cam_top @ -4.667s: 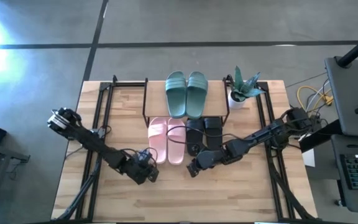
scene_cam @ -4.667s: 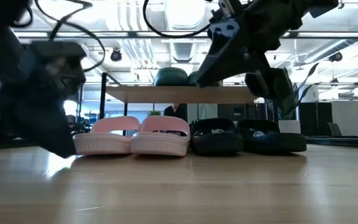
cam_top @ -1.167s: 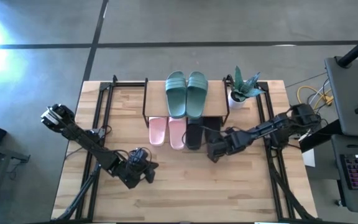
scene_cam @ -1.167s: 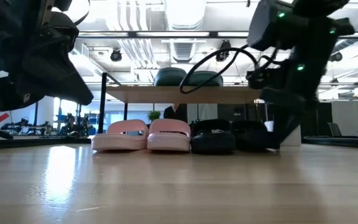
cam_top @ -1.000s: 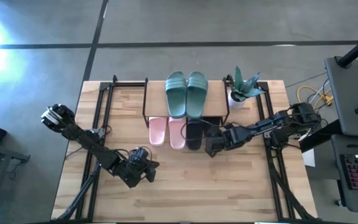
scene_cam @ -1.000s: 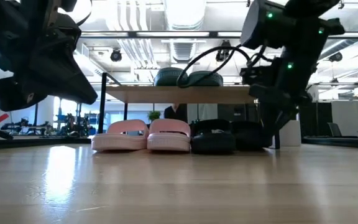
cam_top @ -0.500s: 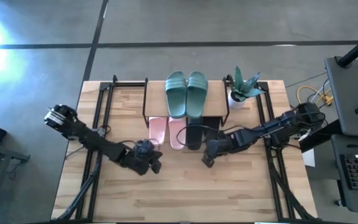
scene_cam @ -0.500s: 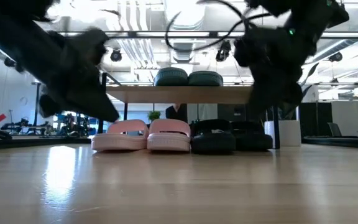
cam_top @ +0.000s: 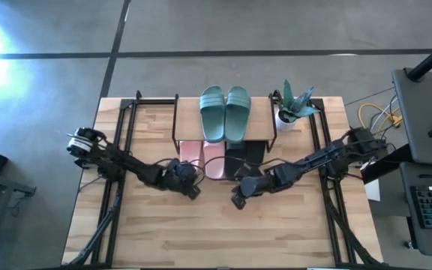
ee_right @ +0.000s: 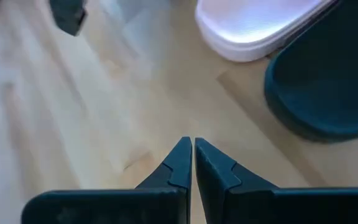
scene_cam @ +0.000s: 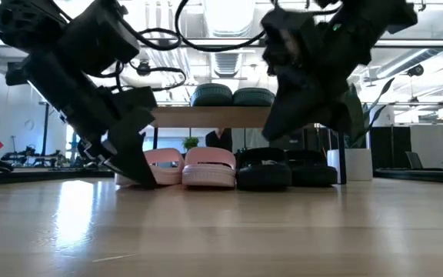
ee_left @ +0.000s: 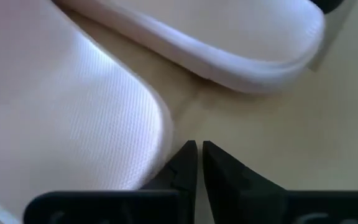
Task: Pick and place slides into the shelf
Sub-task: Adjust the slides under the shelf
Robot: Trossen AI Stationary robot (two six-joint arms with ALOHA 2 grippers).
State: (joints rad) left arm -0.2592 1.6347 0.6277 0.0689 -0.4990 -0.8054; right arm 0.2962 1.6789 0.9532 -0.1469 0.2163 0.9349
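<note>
Shelf (cam_top: 264,124) at table's (cam_top: 291,232) far middle. One slide pair (cam_top: 225,112) on top board, side by side. Under board: second pair (cam_top: 204,159) left, third pair (cam_top: 246,156) right, heels poking out front. Plant pot (cam_top: 287,115) just right of shelf. Left gripper (cam_top: 193,185) at front of left lower pair; right gripper (cam_top: 238,199) in front of right lower pair.
</note>
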